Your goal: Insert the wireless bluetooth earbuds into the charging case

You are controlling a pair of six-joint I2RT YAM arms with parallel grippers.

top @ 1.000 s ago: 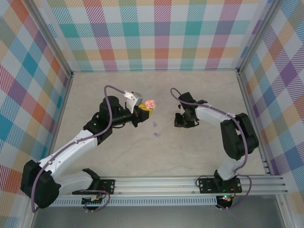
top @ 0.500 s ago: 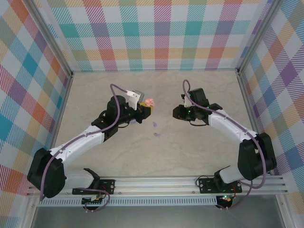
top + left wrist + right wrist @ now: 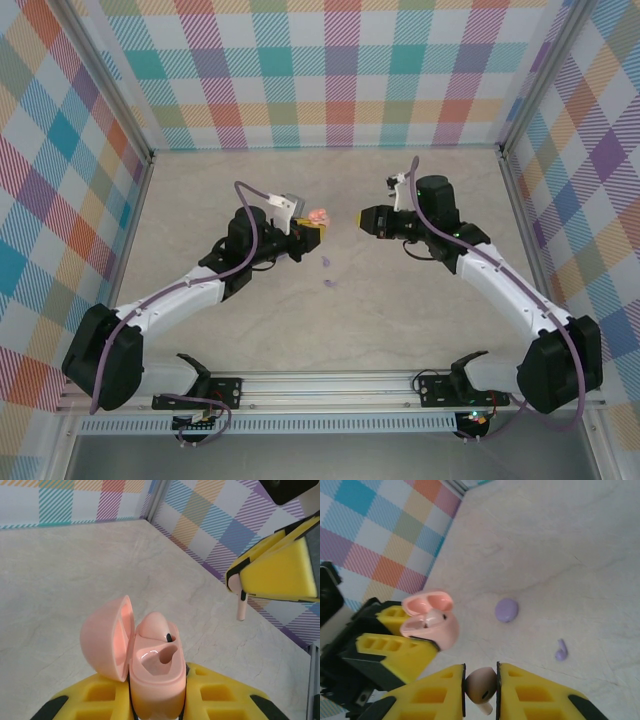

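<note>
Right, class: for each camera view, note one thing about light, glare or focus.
Top external: even light, only soft shadows beneath the arms. Left wrist: white glare on the glossy charging case. Right wrist: the pale earbud in the right gripper looks slightly soft.

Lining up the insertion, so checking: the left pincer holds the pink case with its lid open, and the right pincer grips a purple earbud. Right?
Not quite. The earbud in the right pincer is pale pink-beige, not purple, as the right wrist view shows. The purple earbud lies on the table. The rest holds: the left pincer holds the pink case, lid open.
</note>
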